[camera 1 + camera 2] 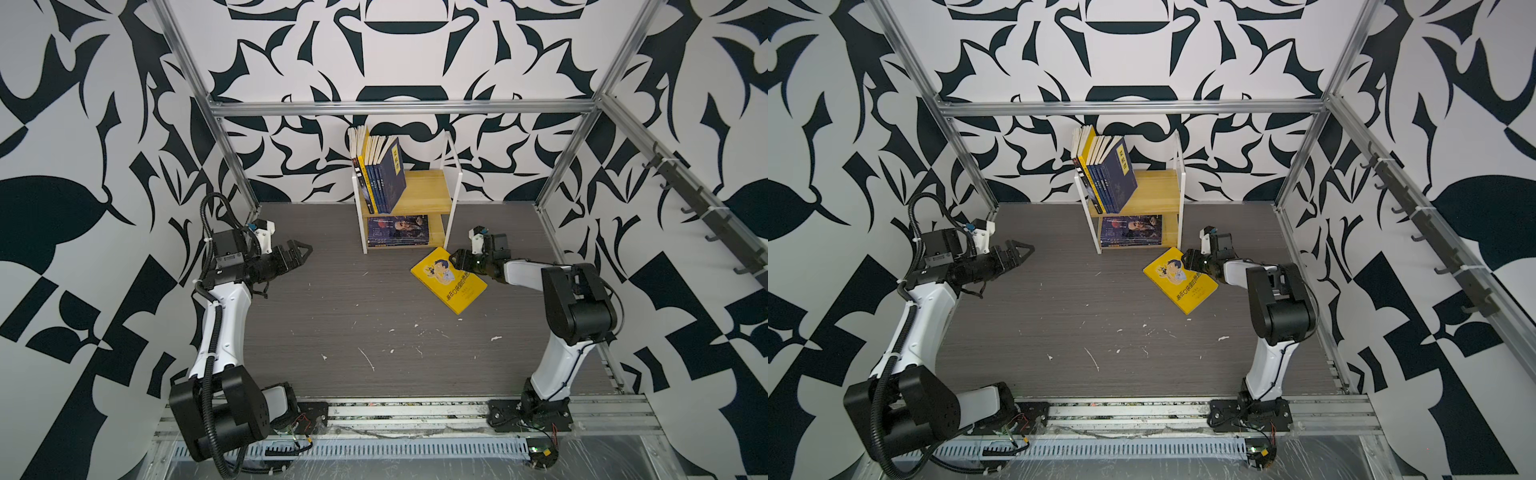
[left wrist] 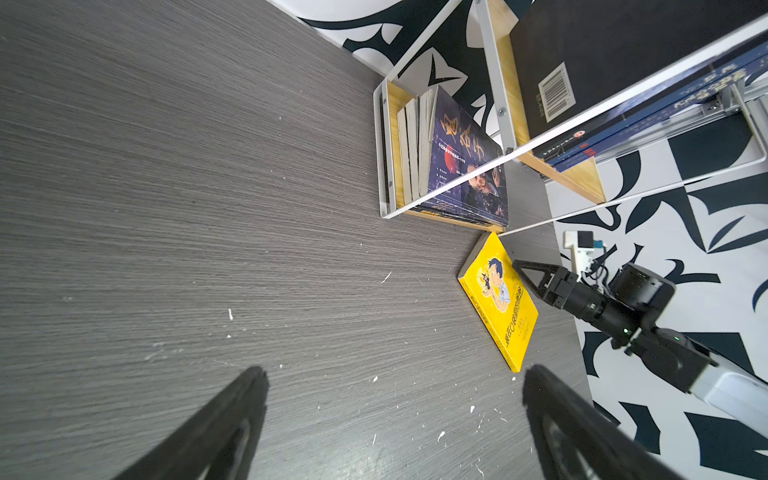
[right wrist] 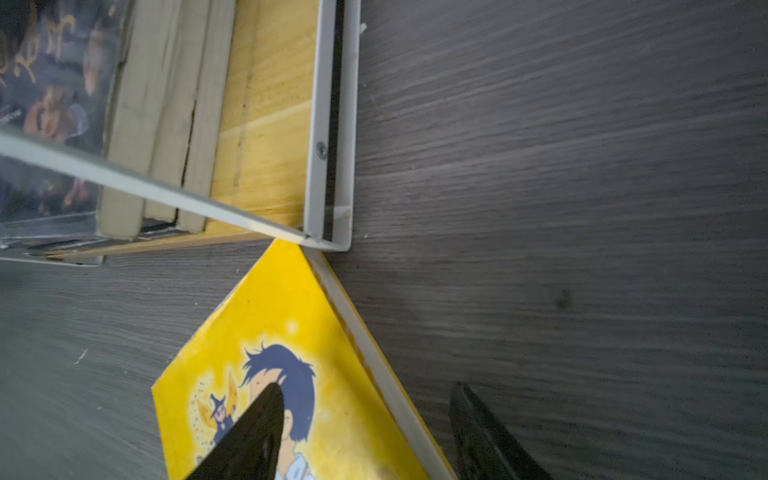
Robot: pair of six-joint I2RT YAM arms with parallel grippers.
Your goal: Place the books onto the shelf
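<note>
Shelf (image 1: 424,191) stands at the back middle of the table (image 1: 332,316). Upper tier: row of books (image 1: 384,174) on end, packed at the left end, mostly navy with one yellow among them. Exact count is hard to make out and the titles are too small to read. Lower tier: flat stack (image 1: 397,228), navy portrait cover on top; how many lie under it is unclear.

One yellow book (image 1: 449,280) lies flat on the table, cover up, a corner right at the shelf's right front foot. Touching or not, cannot tell.

Right fingers (image 3: 257,428) stand apart, straddling the book's page edge — one over the cartoon cover, the other over bare table beside it. Nothing gripped. Contact with the cover is unclear, and both are cut off at the right wrist view's border. In both top views their gap is unreadable.

Left fingers (image 1: 297,247) spread wide, empty — above the table's left side, well apart from shelf and yellow book.
</note>
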